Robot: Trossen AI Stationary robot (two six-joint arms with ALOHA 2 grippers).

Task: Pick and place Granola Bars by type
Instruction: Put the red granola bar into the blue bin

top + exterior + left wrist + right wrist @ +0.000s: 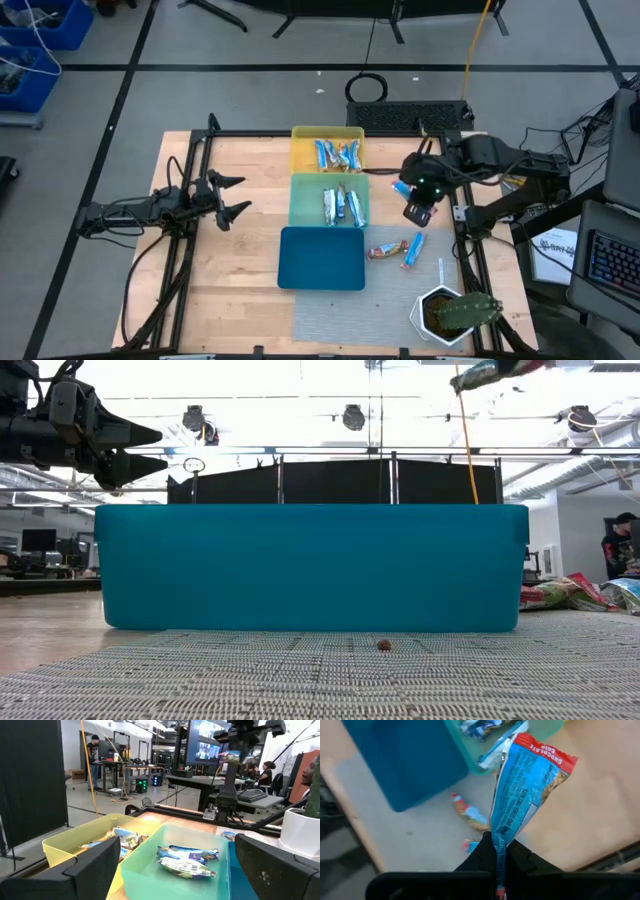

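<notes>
The right tool (496, 851) pinches one granola bar (525, 790) by the crimped end of its wrapper and holds it up above the bench (220, 290), to the right of the green tray (300, 205) and over bare wood. To finish this step well, I judge the arm should carry the bar fully over the tray that matches its type before letting go, low enough that the light wrapper drops flat inside the walls and does not catch on a rim. The grip is only on the thin seal, so the bar hangs and may swing; a slow, steady move looks wise. The blue tray (320, 258) holds nothing I can see and looks the likely home for this kind. The held bar is slim and shiny, blue with a red band at its far end and pale print. More bars lie in the yellow tray (300, 140) and in the green tray, and two bars (400, 250) lie loose on the bench just right of the blue tray. The left tool (232, 196) waits with its fingers spread at the left side of the bench, well apart from the trays.
</notes>
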